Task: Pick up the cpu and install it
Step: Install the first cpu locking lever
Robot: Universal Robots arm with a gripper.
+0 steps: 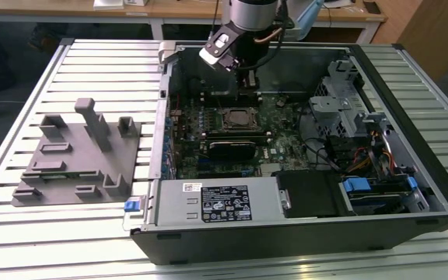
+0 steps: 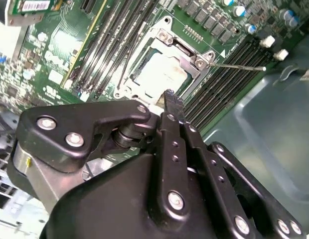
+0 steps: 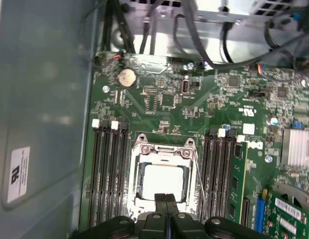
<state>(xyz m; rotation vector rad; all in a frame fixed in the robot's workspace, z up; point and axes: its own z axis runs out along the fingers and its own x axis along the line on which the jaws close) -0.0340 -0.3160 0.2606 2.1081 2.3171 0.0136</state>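
The cpu (image 3: pixel 163 180) is lying flat inside the socket (image 3: pixel 139 149) on the green motherboard (image 3: pixel 169 104), showing as a thin square with a pale, silvery-grey metal top that is catching the light and looking almost white in both wrist views. The socket's metal frame is running around its edges, and rows of dark memory slots (image 3: pixel 107 174) are flanking the socket on both sides. The hand (image 3: pixel 166 199) is hovering just over the near edge of the chip with its two black fingertips pressed together and nothing showing between them, so it is closed and carrying nothing. I cannot tell whether the fingertips are touching the chip's top or hanging slightly above it. In the exterior view the arm is reaching down into the open computer case (image 1: pixel 442 192), which is lying on its side on the slatted metal counter (image 1: pixel 21 87). A grey plastic fixture block (image 1: pixel 76 157) with upright posts is sitting on the counter beside the case, toward the exterior view's left.
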